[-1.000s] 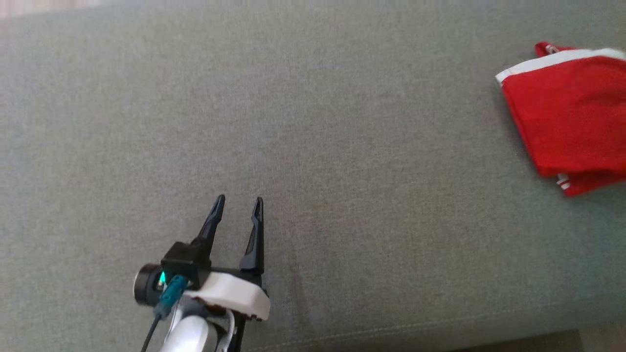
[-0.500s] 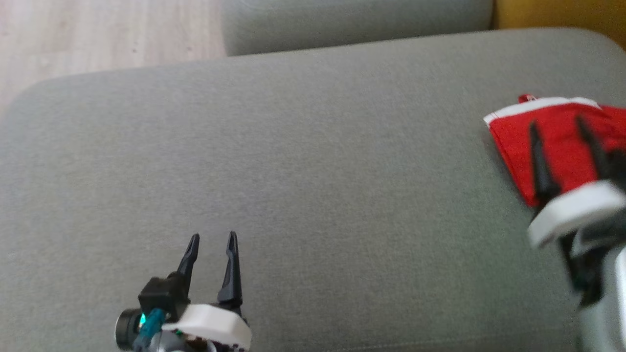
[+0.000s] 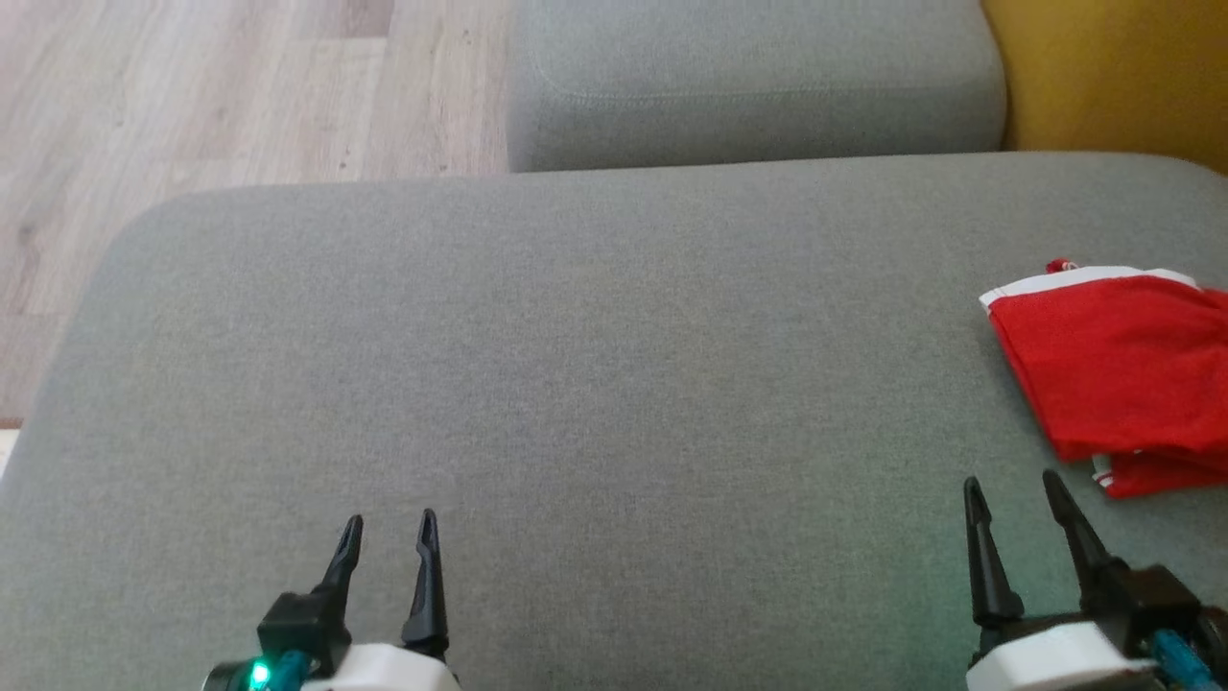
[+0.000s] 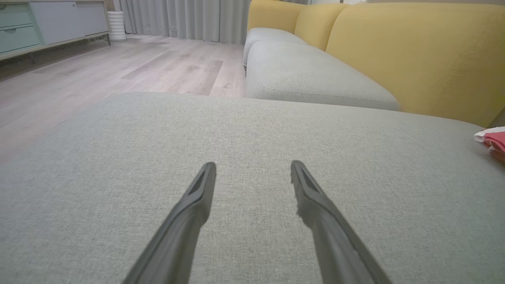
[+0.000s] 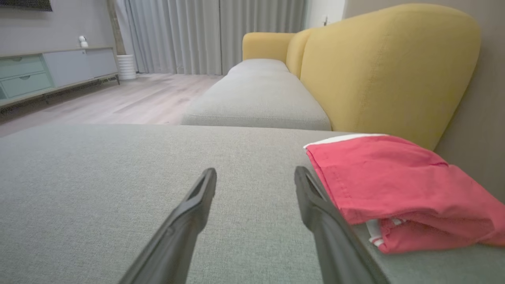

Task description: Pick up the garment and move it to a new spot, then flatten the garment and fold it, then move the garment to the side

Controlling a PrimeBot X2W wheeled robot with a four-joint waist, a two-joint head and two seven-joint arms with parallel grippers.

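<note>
Left gripper (image 3: 388,531) and right gripper (image 3: 1012,491) both spread, empty.

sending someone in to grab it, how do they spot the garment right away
Start at the big grey sofa cushion in front of the yellow backrest. At the cushion's right end, near that backrest, lies the garment, folded flat. It is bright red with a white band on its far edge, the only coloured thing on the grey fabric.

Red garment (image 3: 1122,369) (white-trimmed) lies folded, apparently doubled over, far right on the grey cushion (image 3: 576,384).
</note>
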